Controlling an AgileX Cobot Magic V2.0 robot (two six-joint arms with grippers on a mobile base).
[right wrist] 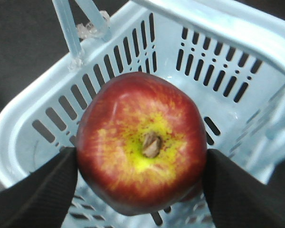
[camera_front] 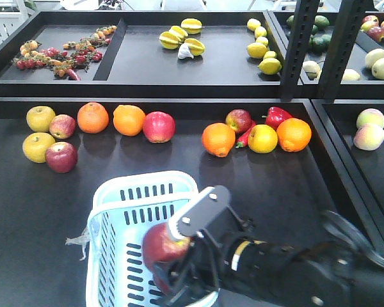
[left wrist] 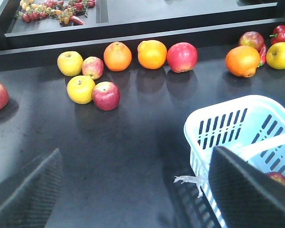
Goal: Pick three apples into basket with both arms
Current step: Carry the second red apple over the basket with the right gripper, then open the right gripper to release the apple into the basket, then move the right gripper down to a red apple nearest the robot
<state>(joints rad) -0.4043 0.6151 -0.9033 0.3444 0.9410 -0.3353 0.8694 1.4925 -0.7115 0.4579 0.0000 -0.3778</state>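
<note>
My right gripper point(right wrist: 140, 159) is shut on a dark red apple point(right wrist: 142, 142) with a yellow stem dimple, a finger on each side. It hangs inside the mouth of the pale blue basket point(right wrist: 213, 61). In the front view the right gripper point(camera_front: 173, 256) holds the apple point(camera_front: 161, 246) over the basket point(camera_front: 141, 182). More red apples lie on the shelf: one point(camera_front: 62, 157) at the left and one point(camera_front: 159, 126) beside the oranges. My left gripper point(left wrist: 137, 159) is open above bare shelf left of the basket point(left wrist: 228, 121), with nothing between its fingers.
Oranges point(camera_front: 93, 118) and yellow apples point(camera_front: 40, 118) lie along the back of the shelf, with a red pepper point(camera_front: 276, 118) on the right. A raised black ledge point(camera_front: 147, 89) separates the upper tray of starfruit and lemons. A black post point(camera_front: 301, 51) stands at the right.
</note>
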